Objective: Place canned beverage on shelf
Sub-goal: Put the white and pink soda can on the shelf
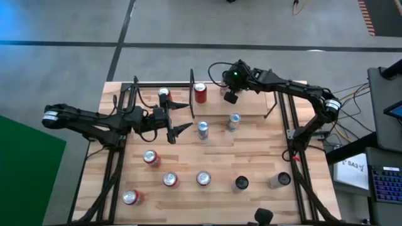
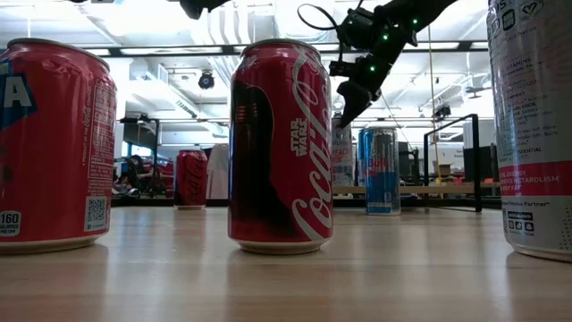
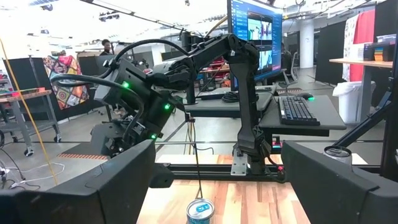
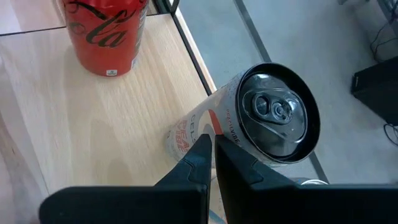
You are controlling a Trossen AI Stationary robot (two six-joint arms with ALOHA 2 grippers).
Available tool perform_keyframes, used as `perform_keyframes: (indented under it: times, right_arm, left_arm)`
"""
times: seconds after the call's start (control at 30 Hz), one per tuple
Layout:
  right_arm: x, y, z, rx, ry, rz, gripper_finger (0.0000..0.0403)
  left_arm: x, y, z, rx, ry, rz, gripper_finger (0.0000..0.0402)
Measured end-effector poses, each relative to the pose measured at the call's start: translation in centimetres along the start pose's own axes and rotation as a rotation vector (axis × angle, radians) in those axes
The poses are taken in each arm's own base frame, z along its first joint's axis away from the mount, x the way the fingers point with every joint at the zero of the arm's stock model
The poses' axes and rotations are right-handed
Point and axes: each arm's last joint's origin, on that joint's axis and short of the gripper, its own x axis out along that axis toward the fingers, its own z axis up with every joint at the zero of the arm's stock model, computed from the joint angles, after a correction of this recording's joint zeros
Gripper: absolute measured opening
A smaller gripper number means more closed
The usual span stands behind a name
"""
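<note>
Fingers of the right gripper (image 4: 211,155) were pressed together with nothing between them, above the shelf (image 1: 251,107) just over a white can (image 4: 261,118) with a dark top. Left gripper (image 1: 179,119) sat spread wide, empty, beside the shelf's front edge. Table (image 1: 251,157) was pale wood planks with more cans scattered in front of the shelf; grey floor beyond, a monitor (image 3: 255,31) and desks in the room. Red can (image 1: 200,93) stood upright on the shelf's light board, inside thin black rails.
</note>
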Motion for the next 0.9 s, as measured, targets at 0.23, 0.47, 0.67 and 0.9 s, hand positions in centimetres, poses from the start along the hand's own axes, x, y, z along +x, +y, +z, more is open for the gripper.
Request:
perform_keyframes:
  times: [0.23, 0.47, 0.67, 0.9]
  right_arm:
    - [-0.1, 0.2, -0.5, -0.008, 0.055, 0.020, 0.0012]
    - [0.0, 0.1, -0.3, 0.005, 0.039, 0.013, 0.0012]
    - [1.1, 0.1, -0.3, 0.007, 0.040, 0.010, 0.0012]
    - [2.2, 0.3, -0.5, -0.002, 0.065, 0.016, 0.0012]
  left_arm:
    - [0.0, 0.0, 0.0, 0.000, 0.000, 0.000, 0.0333]
    - [0.0, 0.0, 0.0, 0.005, 0.001, 0.000, 0.0333]
    - [0.0, 0.0, 0.0, 0.005, 0.003, 0.000, 0.0333]
    - [0.0, 0.0, 0.0, 0.006, 0.005, -0.001, 0.0333]
